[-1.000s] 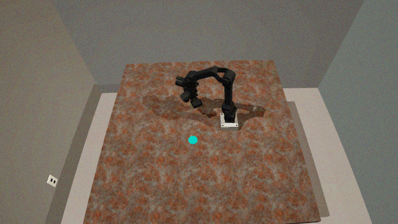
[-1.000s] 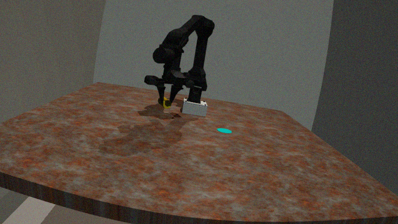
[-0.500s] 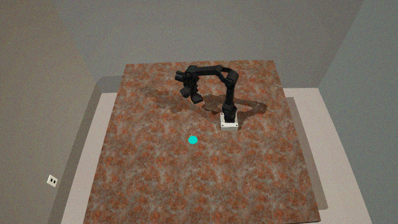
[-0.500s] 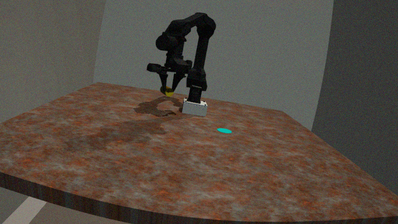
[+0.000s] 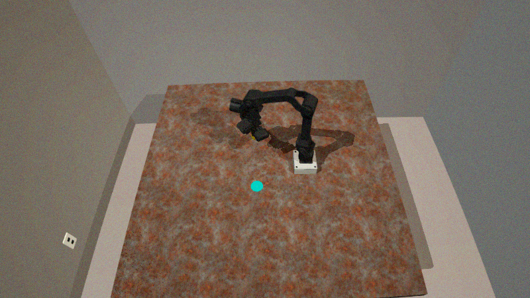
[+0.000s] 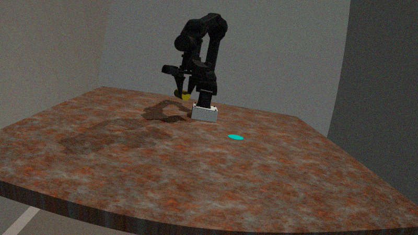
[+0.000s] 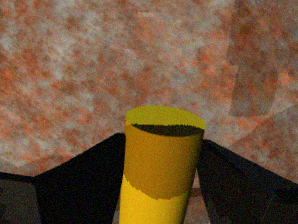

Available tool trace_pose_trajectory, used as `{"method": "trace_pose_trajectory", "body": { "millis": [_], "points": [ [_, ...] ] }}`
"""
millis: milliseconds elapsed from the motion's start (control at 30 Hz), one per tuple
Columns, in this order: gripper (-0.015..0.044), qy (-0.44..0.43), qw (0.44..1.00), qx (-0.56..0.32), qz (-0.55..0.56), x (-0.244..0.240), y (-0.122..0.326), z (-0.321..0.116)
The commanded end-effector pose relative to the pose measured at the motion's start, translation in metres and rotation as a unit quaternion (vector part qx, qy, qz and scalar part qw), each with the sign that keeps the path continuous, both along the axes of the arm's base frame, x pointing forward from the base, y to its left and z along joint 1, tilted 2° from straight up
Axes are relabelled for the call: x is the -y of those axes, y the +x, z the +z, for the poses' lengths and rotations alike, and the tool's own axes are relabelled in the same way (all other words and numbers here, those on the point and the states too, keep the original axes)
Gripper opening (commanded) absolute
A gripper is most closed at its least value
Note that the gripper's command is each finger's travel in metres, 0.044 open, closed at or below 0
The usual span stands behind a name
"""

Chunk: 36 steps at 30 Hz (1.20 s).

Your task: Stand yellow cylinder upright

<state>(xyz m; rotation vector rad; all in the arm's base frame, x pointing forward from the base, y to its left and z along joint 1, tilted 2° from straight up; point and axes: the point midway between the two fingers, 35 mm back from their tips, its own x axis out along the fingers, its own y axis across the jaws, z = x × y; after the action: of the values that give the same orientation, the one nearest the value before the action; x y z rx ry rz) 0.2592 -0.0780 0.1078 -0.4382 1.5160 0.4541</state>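
The yellow tall cylinder (image 5: 253,137) (image 6: 185,95) (image 7: 159,167) is held between the fingers of my gripper (image 5: 254,136) (image 6: 184,94) (image 7: 162,146), which is shut on it. In the wrist view one flat end points toward the camera, and the body runs down out of the frame between the two black fingers. In the exterior view it is off the table and tilted, with its far part hidden by a finger. The cyan circle (image 5: 256,185) (image 6: 235,137) lies flat on the table, well away from the gripper, with nothing standing on it.
The mottled red-brown table (image 5: 266,237) (image 6: 204,175) carries the arm's white base (image 5: 305,171) (image 6: 204,114). In the top view the base is behind the circle and to its right. The arm arches above the table and casts shadows on it.
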Motion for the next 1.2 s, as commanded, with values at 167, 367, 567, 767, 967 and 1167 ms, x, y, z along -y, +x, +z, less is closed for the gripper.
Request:
{"method": "trace_pose_trajectory", "body": {
  "millis": [167, 367, 567, 767, 967, 1167],
  "points": [
    [0.0105, -0.002, 0.999, 0.007, 0.041, -0.027, 0.009, 0.004],
    [0.0105, -0.003, 0.998, 0.01, 0.07, -0.046, 0.014, 0.006],
    [0.0105, -0.003, 0.995, 0.014, 0.098, -0.065, 0.017, 0.007],
    [0.0105, -0.002, 0.992, 0.015, 0.127, -0.084, 0.018, 0.009],
    [0.0105, 0.0, 0.988, 0.015, 0.156, -0.103, 0.017, 0.012],
    [0.0105, 0.002, 0.983, 0.014, 0.185, -0.123, 0.015, 0.014]
  ]
}}
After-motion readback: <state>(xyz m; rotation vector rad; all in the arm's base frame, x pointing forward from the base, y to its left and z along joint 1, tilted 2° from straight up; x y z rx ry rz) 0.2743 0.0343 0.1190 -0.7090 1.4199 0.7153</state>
